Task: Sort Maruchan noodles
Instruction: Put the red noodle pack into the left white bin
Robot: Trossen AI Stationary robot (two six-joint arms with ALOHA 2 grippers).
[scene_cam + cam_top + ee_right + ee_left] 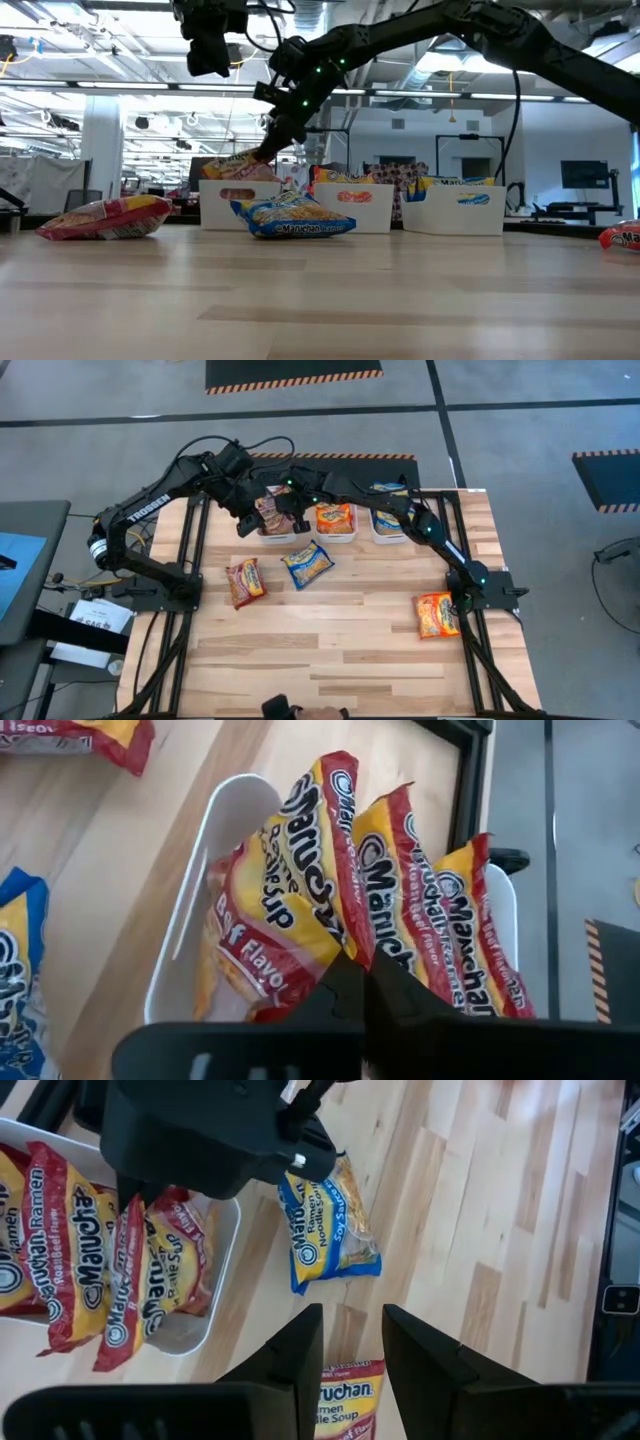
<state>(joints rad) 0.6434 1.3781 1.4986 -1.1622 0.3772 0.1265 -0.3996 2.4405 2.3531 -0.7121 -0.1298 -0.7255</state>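
Three white bins stand along the far edge. The left bin [268,536] holds several maroon noodle packets [440,910], the middle bin [335,538] orange ones, the right bin [386,538] blue ones. Three packets lie flat on the table: one maroon [245,581], one blue [307,563] and one orange [437,615]. My right gripper [366,988] reaches across over the left bin and is shut on a maroon packet [265,925]. My left gripper [352,1342] hangs open, high above the table next to the left bin, and touches nothing. My right gripper pinches the maroon packet between its two fingers at the end seam [318,982], coming from above and pointing down into the left bin. The packet sits tilted, its far end down in the bin [225,815] beside the other maroon packets and its held end [250,160] above the rim.
Dark frame rails [196,550] run along the table's left and right sides. Both arms crowd the far left corner around the left bin. The near half of the wooden table [330,660] carries only the orange packet. A dark object [285,709] shows at the near edge.
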